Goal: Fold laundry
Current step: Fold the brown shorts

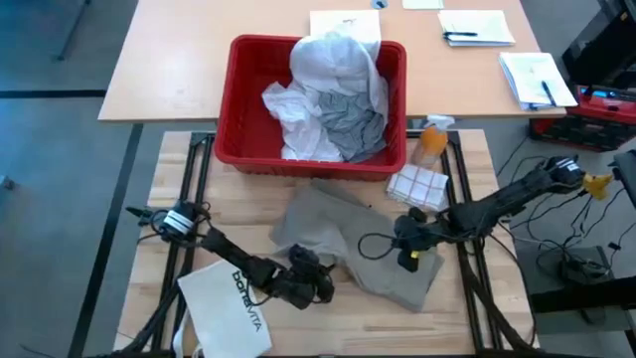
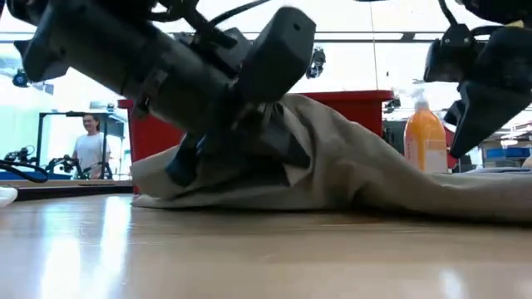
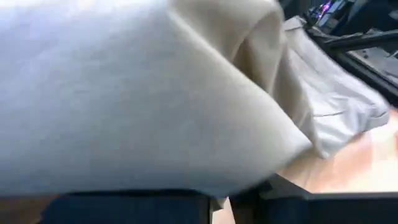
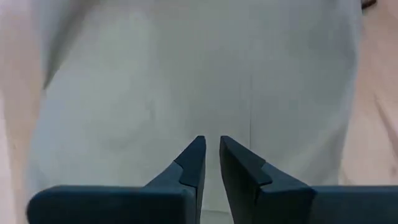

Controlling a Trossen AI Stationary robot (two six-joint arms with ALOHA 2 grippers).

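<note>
At 6 o'clock on the tabletop (image 1: 467, 308), nearest me, I have the left gripper (image 1: 320, 286) clamped on the near hem of the khaki-tan piece (image 1: 348, 239). In the left wrist view the cloth (image 3: 186, 93) drapes right over the fingers, and in the low view a ridge of fabric (image 2: 349, 166) rises off the wood beside that arm, so I judge the fingers clenched on a raised fold rather than resting on it. The hem is held up, I take it, so it can be carried over for the first fold.

Just left of it, at 7 o'clock, the stiff white "bonavita" bag (image 1: 231, 308) lies flat and untouched.

At about 4 o'clock the right gripper (image 1: 409, 249) hangs over the garment's right edge. The right wrist view shows its fingertips (image 4: 198, 155) parted by only a narrow gap, with bare cloth (image 4: 186, 74) beyond and nothing pinched between them: released, and poised, I judge, to take the matching corner.

Further out, at 2 o'clock, a checked cloth (image 1: 417, 186) and an orange spray bottle (image 1: 430, 142) sit by the garment's far corner.

At 12 o'clock the red basket (image 1: 238, 109) holds the rest of the laundry, the white shirt (image 1: 333, 65) heaped over the grey T-shirt (image 1: 353, 121), waiting their turn.

A person (image 2: 90, 148) stands in the room beyond.
</note>
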